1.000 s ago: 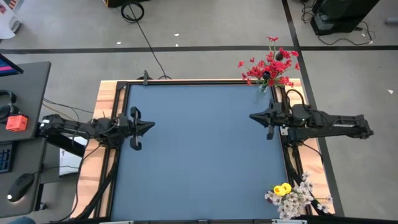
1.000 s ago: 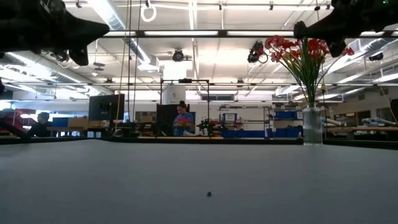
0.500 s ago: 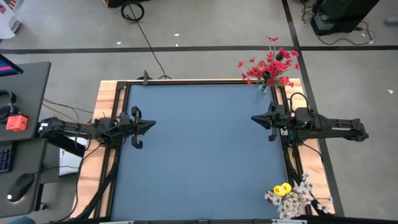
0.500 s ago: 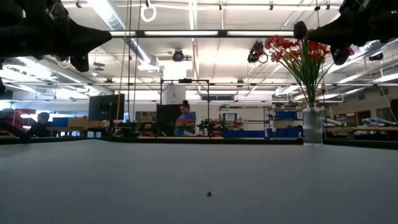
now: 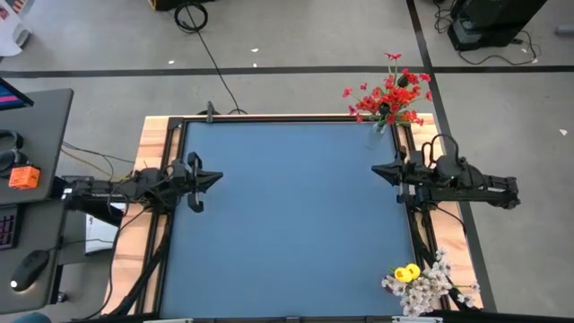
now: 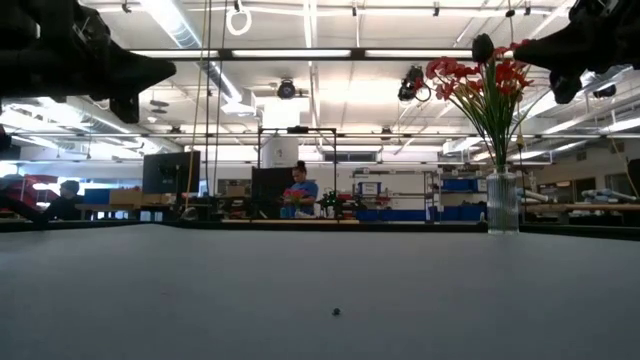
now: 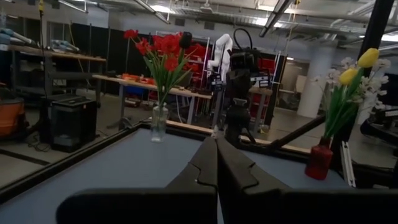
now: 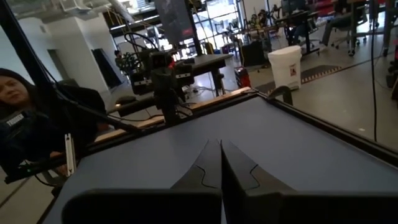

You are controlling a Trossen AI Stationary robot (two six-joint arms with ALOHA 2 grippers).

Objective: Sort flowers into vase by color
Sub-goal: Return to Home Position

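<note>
Red flowers (image 5: 387,97): together, upper right.
Yellow and white flowers (image 5: 420,280): lower right.
Left end effector (image 5: 215,178), right end effector (image 5: 377,170): clenched, empty.
Sorting: looks done.

The right gripper (image 5: 375,169) has been drawn back to the table's (image 5: 287,233) right edge; the left arm (image 5: 117,187) pulled in slightly.

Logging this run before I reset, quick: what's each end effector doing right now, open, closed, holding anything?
Left end effector: closed, holding nothing.
Right end effector: closed, holding nothing.
</note>
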